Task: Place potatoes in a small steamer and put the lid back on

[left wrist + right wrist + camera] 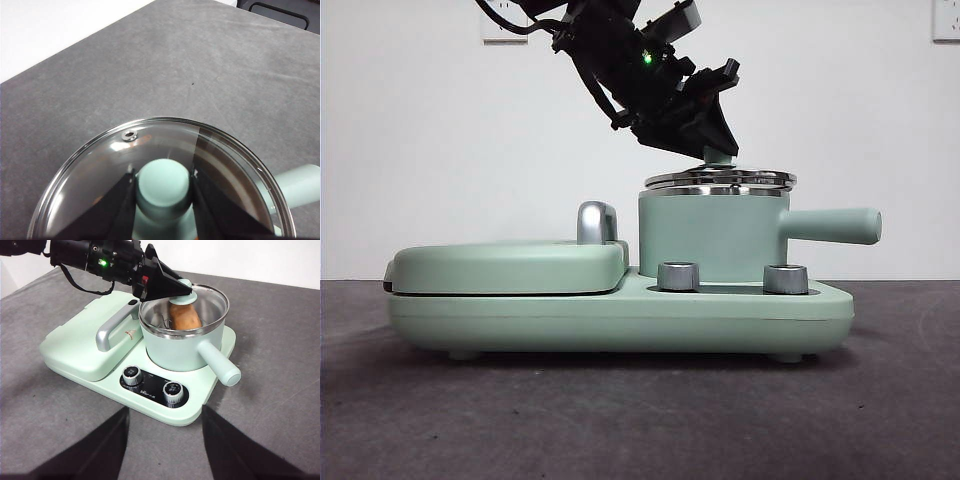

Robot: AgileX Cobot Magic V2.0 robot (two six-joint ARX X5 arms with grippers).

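L gripper (163, 192): mine, jaws closed on the lid's mint knob, one each side; comes in from above-left in front view.
Lid (100, 165): clear glass w/ steel rim, vent hole near edge. Sits on top of the steamer rim; front view shows it slightly tilted, not quite flush.
Steamer (715, 235): mint pot, steel rim, straight handle pointing right in front view. Stands on the cooker base, right half.
Potato (184, 316): inside the steamer, orange-brown, seen thru the glass in R wrist view, upright-ish.
Cooker base (620, 315): mint, two chrome dials at front, on the grey surface (620, 420).
Griddle cover (505, 265): flat, mint, chrome handle, shut, beside the pot.
R gripper (165, 440): mine, jaws partly open, holding nothing, well back from the cooker.
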